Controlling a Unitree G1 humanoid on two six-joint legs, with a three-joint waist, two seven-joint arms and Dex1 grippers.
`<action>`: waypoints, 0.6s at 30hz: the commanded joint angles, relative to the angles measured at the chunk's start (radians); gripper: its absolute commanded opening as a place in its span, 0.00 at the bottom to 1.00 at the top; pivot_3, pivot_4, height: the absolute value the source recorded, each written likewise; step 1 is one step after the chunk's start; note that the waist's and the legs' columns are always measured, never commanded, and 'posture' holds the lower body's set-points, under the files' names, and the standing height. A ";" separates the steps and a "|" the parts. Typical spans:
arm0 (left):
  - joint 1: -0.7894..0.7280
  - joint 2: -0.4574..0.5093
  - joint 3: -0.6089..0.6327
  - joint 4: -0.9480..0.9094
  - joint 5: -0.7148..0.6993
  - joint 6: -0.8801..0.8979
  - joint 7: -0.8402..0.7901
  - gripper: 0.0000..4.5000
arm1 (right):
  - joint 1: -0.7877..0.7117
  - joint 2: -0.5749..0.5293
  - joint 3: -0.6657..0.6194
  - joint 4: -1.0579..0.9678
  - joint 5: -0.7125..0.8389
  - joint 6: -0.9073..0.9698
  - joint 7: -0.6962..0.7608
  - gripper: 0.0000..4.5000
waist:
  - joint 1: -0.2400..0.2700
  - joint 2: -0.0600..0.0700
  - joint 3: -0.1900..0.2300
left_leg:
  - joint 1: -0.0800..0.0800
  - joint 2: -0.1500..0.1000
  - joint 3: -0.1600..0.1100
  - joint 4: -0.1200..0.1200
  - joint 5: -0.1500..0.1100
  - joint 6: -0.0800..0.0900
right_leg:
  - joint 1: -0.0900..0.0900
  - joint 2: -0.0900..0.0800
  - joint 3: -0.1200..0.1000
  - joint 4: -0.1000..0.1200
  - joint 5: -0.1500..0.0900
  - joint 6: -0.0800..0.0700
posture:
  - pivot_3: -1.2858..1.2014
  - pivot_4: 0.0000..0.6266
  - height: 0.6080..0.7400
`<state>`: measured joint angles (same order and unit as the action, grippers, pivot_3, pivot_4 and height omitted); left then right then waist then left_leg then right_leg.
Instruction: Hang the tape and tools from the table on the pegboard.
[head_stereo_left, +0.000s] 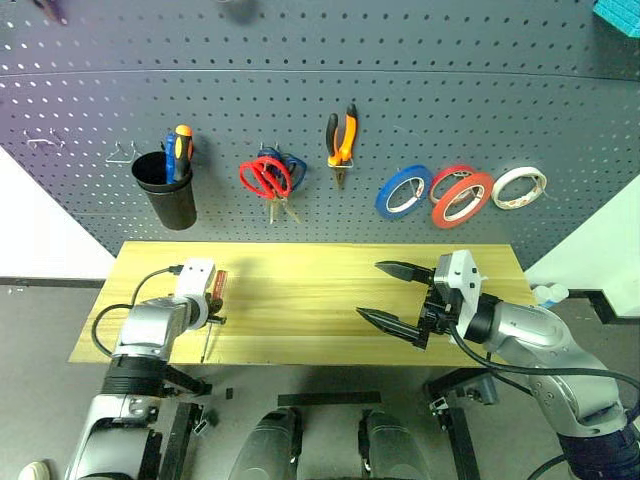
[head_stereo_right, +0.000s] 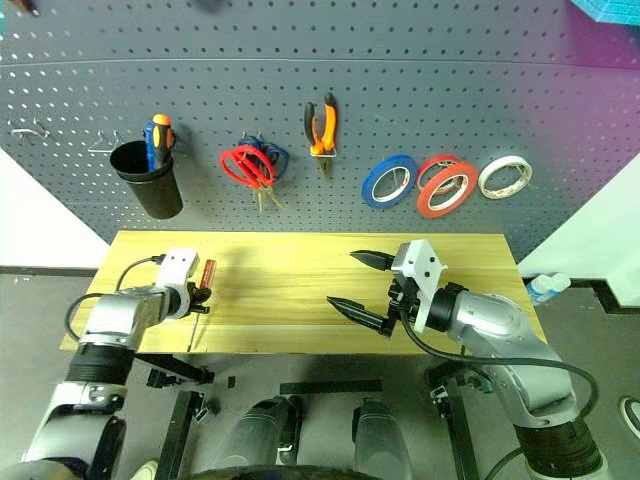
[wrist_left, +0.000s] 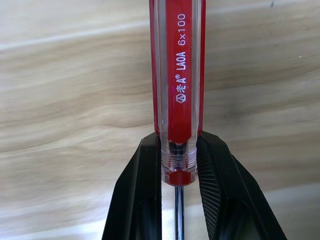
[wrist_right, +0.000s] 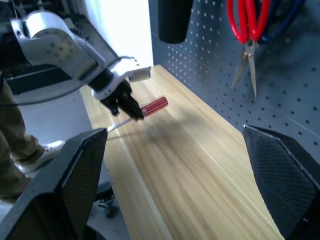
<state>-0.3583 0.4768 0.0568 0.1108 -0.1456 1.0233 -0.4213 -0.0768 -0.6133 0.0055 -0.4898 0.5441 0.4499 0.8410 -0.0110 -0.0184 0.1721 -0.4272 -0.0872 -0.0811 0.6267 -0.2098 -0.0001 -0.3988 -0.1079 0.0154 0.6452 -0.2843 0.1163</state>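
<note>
- Slim red-handled screwdriver (wrist_left: 178, 95): left gripper (wrist_left: 179, 172) clamps its handle base above the light wood worktop (head_stereo_left: 300, 300); the left wrist view reads its printed marking.
- Right gripper (head_stereo_left: 385, 293) hangs wide open, empty.

Four rolls of tape hang on the pegboard (head_stereo_left: 420, 90): one blue roll (head_stereo_left: 403, 191); two red, a smaller roll (head_stereo_left: 449, 179) and a larger ring (head_stereo_left: 463, 199); one white roll (head_stereo_left: 520, 187); two pairs of scissors on one hook, a red pair (head_stereo_left: 266, 178) and a blue pair (head_stereo_left: 293, 165); one pair of pliers (head_stereo_left: 341, 139); one black cup (head_stereo_left: 166, 189) holding two screwdrivers (head_stereo_left: 179, 150); one red screwdriver (head_stereo_left: 218, 285) at the table (head_stereo_left: 300, 300); two grippers, left (head_stereo_right: 200, 298) and right (head_stereo_left: 385, 295).
</note>
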 joint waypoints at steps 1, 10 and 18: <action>0.017 0.038 0.001 -0.229 -0.081 0.037 -0.083 0.14 | -0.026 -0.012 -0.013 -0.016 0.019 -0.009 0.024 1.00 | 0.001 0.000 0.000 | 0.000 -0.001 0.000 0.000 0.000 0.000 | 0.000 -0.001 0.000 0.000 0.000 0.000 | 0.50 0.26 0.95; 0.034 0.066 0.098 -0.518 -0.250 -0.128 -0.224 0.14 | -0.070 -0.008 -0.011 0.006 0.032 -0.007 0.061 1.00 | 0.000 0.001 0.000 | 0.000 -0.001 0.000 -0.005 0.000 0.000 | 0.002 0.000 0.000 -0.003 0.001 0.002 | 0.51 0.23 0.95; -0.062 0.033 0.297 -0.466 -0.410 -0.406 -0.279 0.14 | -0.113 0.018 -0.020 0.005 0.006 -0.066 0.041 1.00 | 0.001 0.001 0.000 | 0.000 -0.001 0.000 -0.006 0.002 0.002 | 0.001 0.000 -0.001 -0.006 0.001 0.003 | 0.50 0.21 0.95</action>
<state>-0.3868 0.5095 0.2902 -0.3560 -0.5066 0.6691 -0.6972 -0.1719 -0.6040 0.0071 -0.4642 0.5539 0.4199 0.8873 -0.0095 -0.0179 0.1720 -0.4273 -0.0880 -0.0809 0.6213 -0.2080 0.0023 -0.3977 -0.1072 0.0145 0.6392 -0.2828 0.1191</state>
